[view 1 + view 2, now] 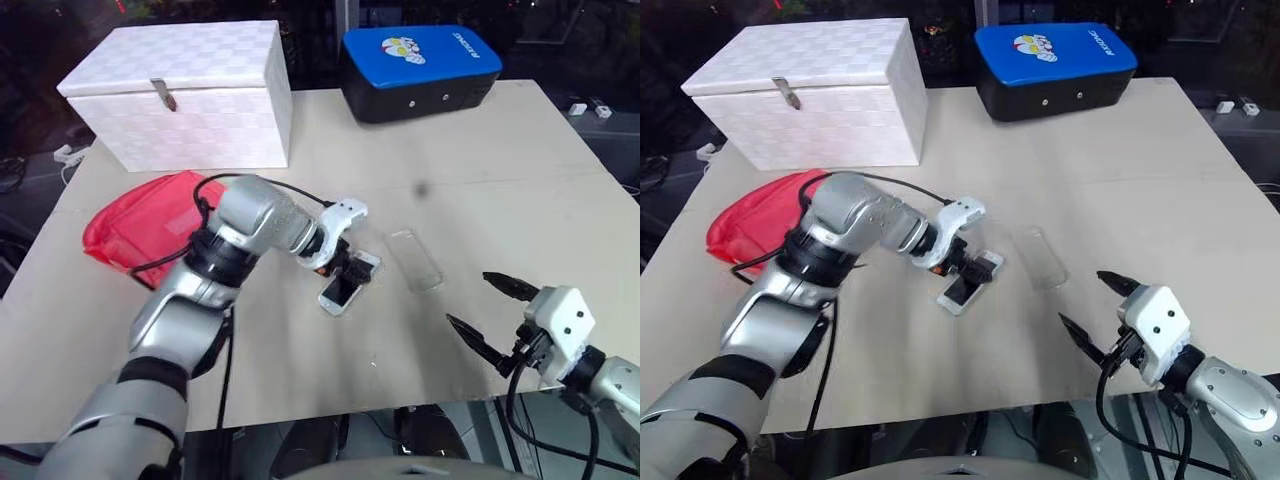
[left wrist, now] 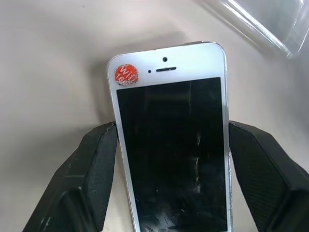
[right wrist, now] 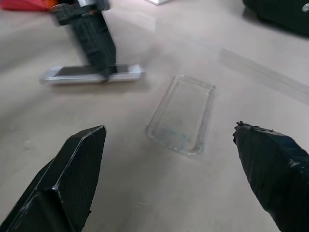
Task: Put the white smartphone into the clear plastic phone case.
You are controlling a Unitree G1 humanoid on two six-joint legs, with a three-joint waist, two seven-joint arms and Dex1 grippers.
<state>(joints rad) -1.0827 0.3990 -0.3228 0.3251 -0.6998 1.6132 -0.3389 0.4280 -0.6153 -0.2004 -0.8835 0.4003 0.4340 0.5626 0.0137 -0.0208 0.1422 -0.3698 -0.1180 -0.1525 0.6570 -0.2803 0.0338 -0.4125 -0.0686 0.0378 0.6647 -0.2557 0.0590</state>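
The white smartphone [image 1: 345, 287] is held screen up just above the beige table, an orange sticker near its earpiece. My left gripper [image 1: 340, 262] points down over it, and its two black fingers [image 2: 96, 159] press the phone's long edges, one on each side. The clear plastic phone case [image 1: 416, 260] lies open side up just to the right of the phone, a short gap between them. My right gripper [image 1: 468, 298] hovers open near the table's front right edge, pointing toward the case [image 3: 181, 113] with nothing between its fingers.
A white latched box [image 1: 185, 90] stands at the back left and a blue and black padded case [image 1: 420, 60] at the back centre. A red bag [image 1: 145, 225] lies left of my left arm. The table's front edge [image 1: 330, 415] runs close below the grippers.
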